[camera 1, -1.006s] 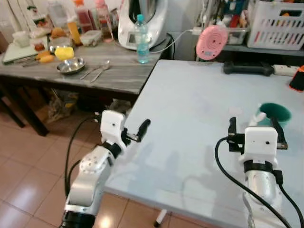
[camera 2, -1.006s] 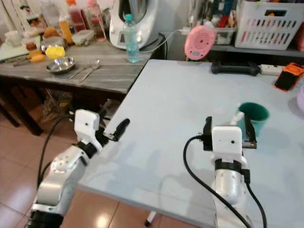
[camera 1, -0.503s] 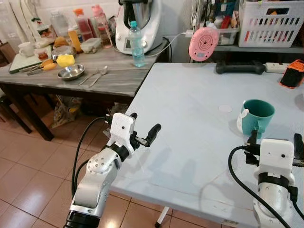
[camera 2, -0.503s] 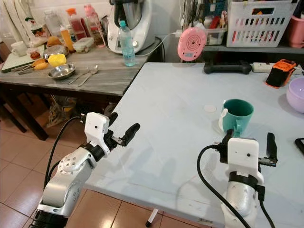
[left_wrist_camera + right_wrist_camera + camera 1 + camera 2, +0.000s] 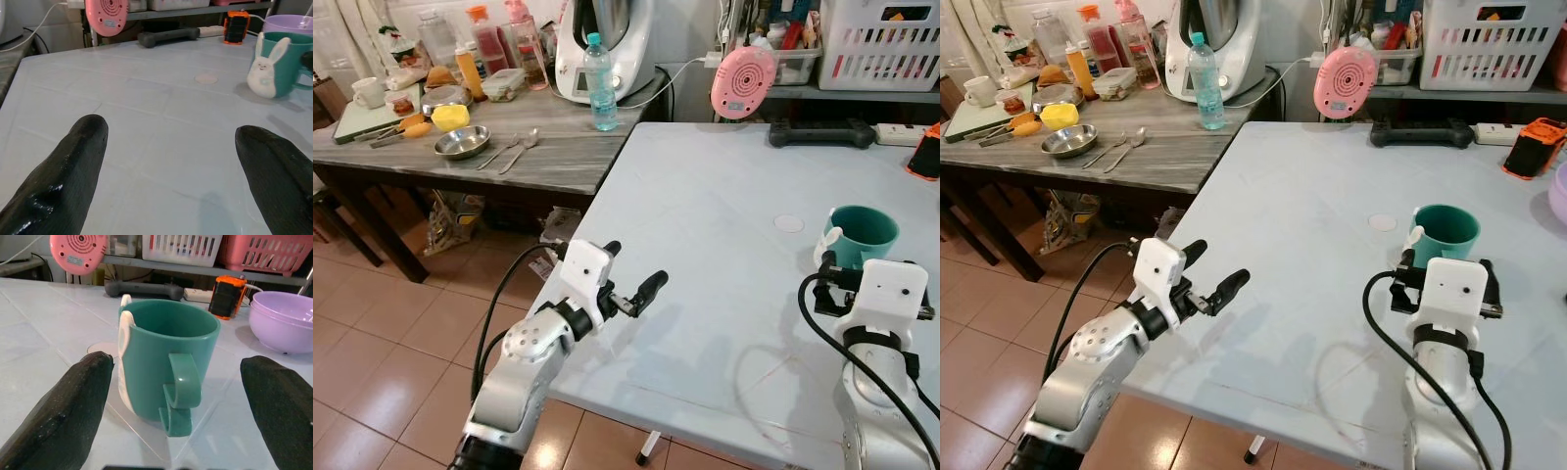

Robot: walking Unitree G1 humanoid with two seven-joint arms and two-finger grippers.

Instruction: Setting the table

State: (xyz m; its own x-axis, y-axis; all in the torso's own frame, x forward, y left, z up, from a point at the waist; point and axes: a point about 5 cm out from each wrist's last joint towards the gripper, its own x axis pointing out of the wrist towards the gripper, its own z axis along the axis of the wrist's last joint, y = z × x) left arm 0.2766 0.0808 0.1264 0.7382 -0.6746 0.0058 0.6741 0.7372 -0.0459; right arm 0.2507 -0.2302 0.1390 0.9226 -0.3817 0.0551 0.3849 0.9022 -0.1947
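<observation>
A teal mug (image 5: 862,227) with a white bunny on its side stands upright on the light blue table (image 5: 724,196), towards the right. My right gripper (image 5: 179,363) is open just short of the mug (image 5: 166,347), with one finger to each side and the handle turned towards it. Neither finger touches the mug. My left gripper (image 5: 631,267) is open and holds nothing above the table's near left edge. The left wrist view looks past both fingers (image 5: 73,161) across the table to the mug (image 5: 279,61).
A purple bowl (image 5: 281,325) and an orange-black device (image 5: 1531,147) lie right of the mug. A pink round device (image 5: 742,83) and a black bar (image 5: 822,134) sit at the table's far edge. The wooden side table holds a metal bowl (image 5: 462,142), spoons (image 5: 514,149) and a water bottle (image 5: 602,81).
The view has shifted. My right gripper, drawn back half a second ago, has come up close to the mug. My left gripper has reached a little further over the table edge.
</observation>
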